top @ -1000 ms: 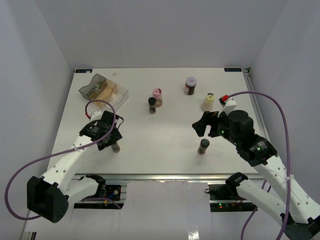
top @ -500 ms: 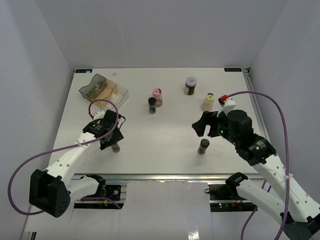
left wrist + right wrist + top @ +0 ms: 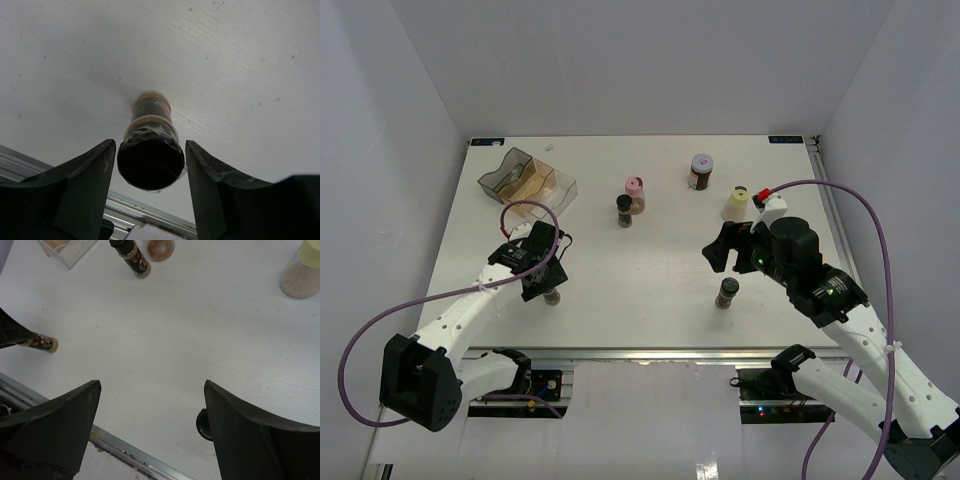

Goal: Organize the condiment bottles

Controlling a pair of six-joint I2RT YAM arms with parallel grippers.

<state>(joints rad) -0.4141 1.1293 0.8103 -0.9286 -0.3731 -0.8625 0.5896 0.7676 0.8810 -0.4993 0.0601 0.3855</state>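
A black-capped dark jar (image 3: 551, 296) stands upright near the front left. My left gripper (image 3: 544, 278) is open right above it. In the left wrist view the jar (image 3: 152, 107) has its cap between my fingers (image 3: 90, 170), with a thin gap on each side. My right gripper (image 3: 723, 252) is open and empty above the table, with a second black-capped jar (image 3: 726, 293) just in front of it. A third black-capped jar (image 3: 624, 210), a pink-capped jar (image 3: 635, 194), a grey-lidded red-label jar (image 3: 701, 171) and a pale yellow jar (image 3: 736, 204) stand further back.
A clear plastic compartment bin (image 3: 527, 182) sits at the back left. In the right wrist view my right gripper (image 3: 151, 387) spans bare white table, with the near jar's cap (image 3: 201, 424) peeking beside the right finger. The metal front rail (image 3: 640, 352) runs along the near edge.
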